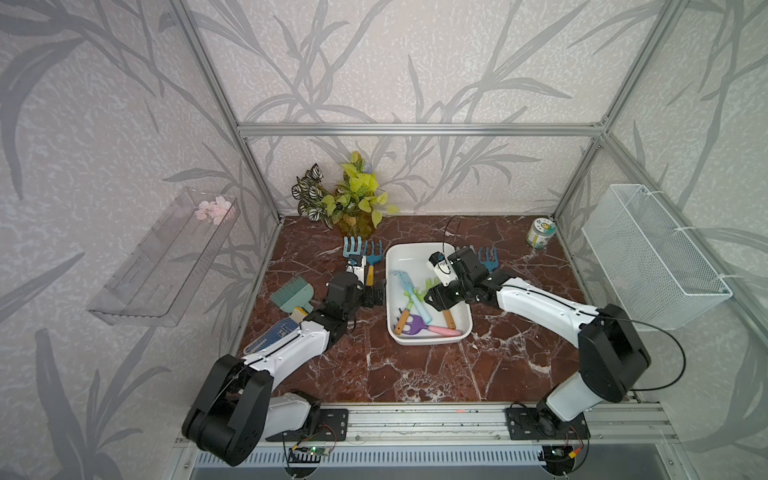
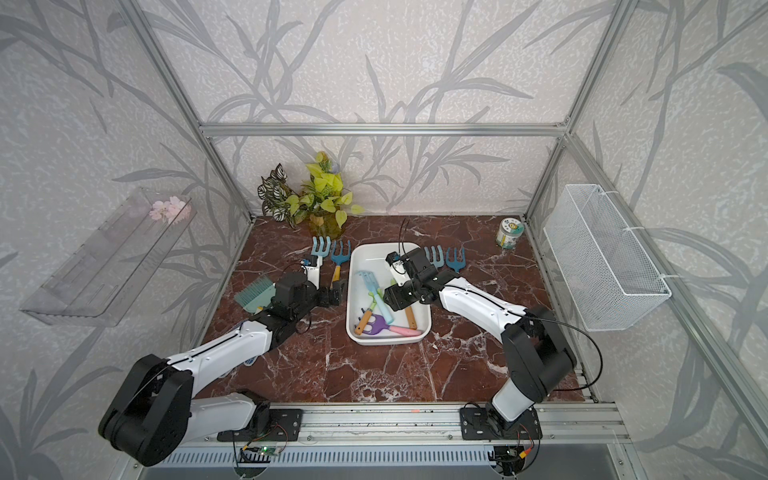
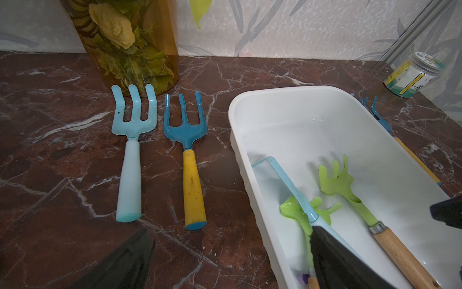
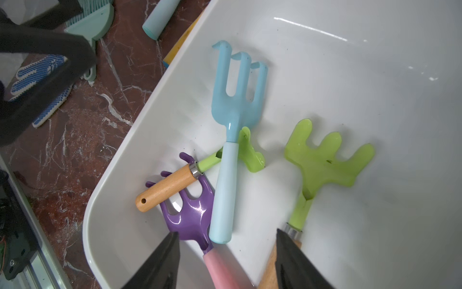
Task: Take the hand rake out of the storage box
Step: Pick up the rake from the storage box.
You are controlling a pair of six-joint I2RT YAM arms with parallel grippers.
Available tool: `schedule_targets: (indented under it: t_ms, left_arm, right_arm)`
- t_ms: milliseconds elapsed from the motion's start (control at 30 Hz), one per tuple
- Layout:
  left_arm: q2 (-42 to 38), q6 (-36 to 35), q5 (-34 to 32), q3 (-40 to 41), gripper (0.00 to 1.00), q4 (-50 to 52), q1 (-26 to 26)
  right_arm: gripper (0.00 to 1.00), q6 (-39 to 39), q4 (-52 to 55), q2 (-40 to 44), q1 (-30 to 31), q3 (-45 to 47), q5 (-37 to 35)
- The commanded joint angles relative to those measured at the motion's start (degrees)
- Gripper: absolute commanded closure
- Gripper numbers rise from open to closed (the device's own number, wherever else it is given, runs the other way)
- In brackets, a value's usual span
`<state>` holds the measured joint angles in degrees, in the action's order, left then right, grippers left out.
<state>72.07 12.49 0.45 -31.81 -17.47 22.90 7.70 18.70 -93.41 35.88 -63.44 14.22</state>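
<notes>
The white storage box (image 1: 415,247) (image 2: 374,248) (image 3: 275,91) (image 4: 160,105) sits mid-table. Inside lie several hand rakes: a light blue one (image 1: 405,286) (image 4: 235,107), two green ones with wooden handles (image 4: 322,160) (image 3: 335,180), and a purple one (image 1: 415,324) (image 4: 190,212) with a pink handle (image 4: 222,270). My right gripper (image 1: 431,300) (image 2: 390,297) (image 4: 226,260) hangs open inside the box, its fingers above the tools. My left gripper (image 1: 376,293) (image 2: 334,297) (image 3: 230,265) is open, held above the table just left of the box.
Two blue rakes (image 1: 353,247) (image 1: 372,253) lie left of the box and more (image 1: 488,255) lie to its right. A teal brush (image 1: 291,293), a glove (image 1: 278,332), a plant vase (image 1: 353,199) and a jar (image 1: 540,234) stand around. A wire basket (image 1: 648,257) and a clear tray (image 1: 166,257) hang on the walls.
</notes>
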Motion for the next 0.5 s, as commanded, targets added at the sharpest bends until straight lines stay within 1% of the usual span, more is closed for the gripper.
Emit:
schedule_targets:
  t_ms: [0,167,467]
  left_arm:
    - [-1.4,-0.3,-0.4,0.1,0.01,-0.6,0.2]
    - [-1.6,-0.3,-0.3,0.2,0.01,-0.7,0.2]
    - [-1.8,-0.3,-0.3,0.4,0.01,-1.0,0.2]
  right_arm:
    - [0.4,2.2,0.7,-3.3,1.0,-2.8,1.8]
    - [0.43,3.2,2.5,-7.8,2.5,-5.0,1.4]
    - [0.44,5.3,4.4,-12.8,3.8,-7.1,-0.5]
